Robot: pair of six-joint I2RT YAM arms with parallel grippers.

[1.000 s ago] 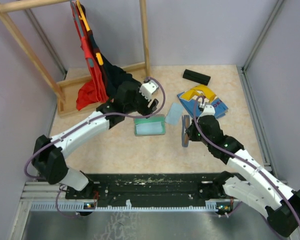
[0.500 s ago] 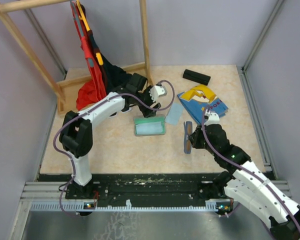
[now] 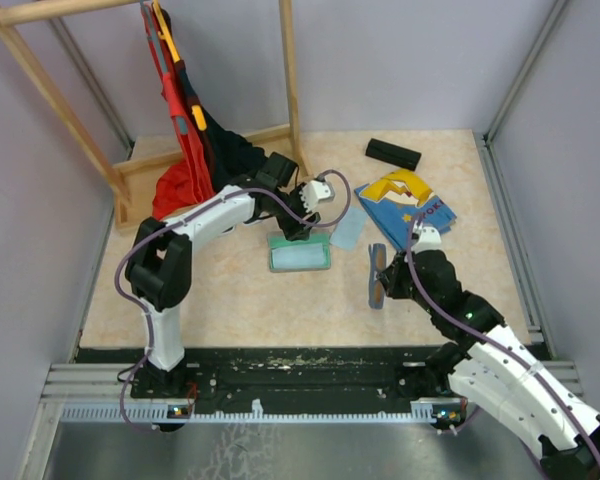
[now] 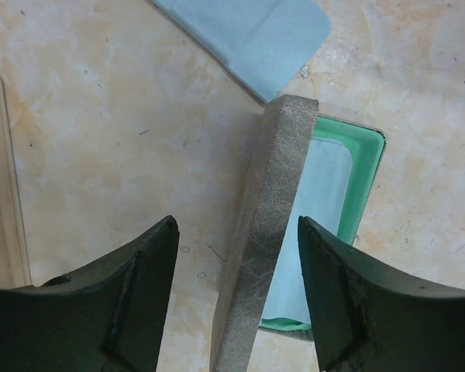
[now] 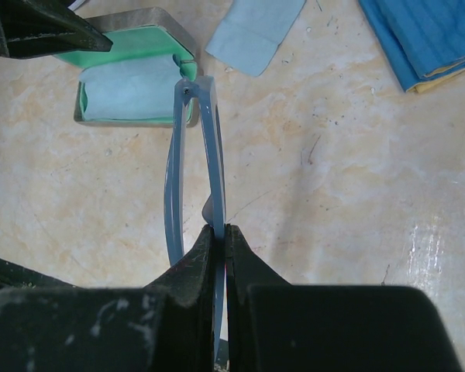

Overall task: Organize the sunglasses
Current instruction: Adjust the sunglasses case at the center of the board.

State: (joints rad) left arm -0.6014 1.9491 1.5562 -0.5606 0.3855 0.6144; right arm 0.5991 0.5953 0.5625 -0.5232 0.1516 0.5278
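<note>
**Item:** sunglasses (image 5: 215, 147), thin blue-grey frame, seen edge-on.
**Location:** over counter (image 3: 230, 300), right of centre, just right of open case (image 3: 299, 252); contact with counter not discernible.
**Holder:** right hand (image 5: 219, 236), pressed tight on frame at its middle.
**Left hand** (image 4: 236, 232): spread, straddling raised lid (image 4: 275, 194), not clamped.
**Case contents:** green lining, pale-blue cloth (image 5: 128, 81).
**Handling, judged:** light, thin, springy; lenses scratch-prone; smooth frame may swivel in pinch.
**Best hold:** rim or bridge, not lens faces or temple tips.

Lilac walls (image 3: 430, 60), beige marbled tabletop (image 3: 230, 300), wooden rack (image 3: 289, 70) at left
</note>
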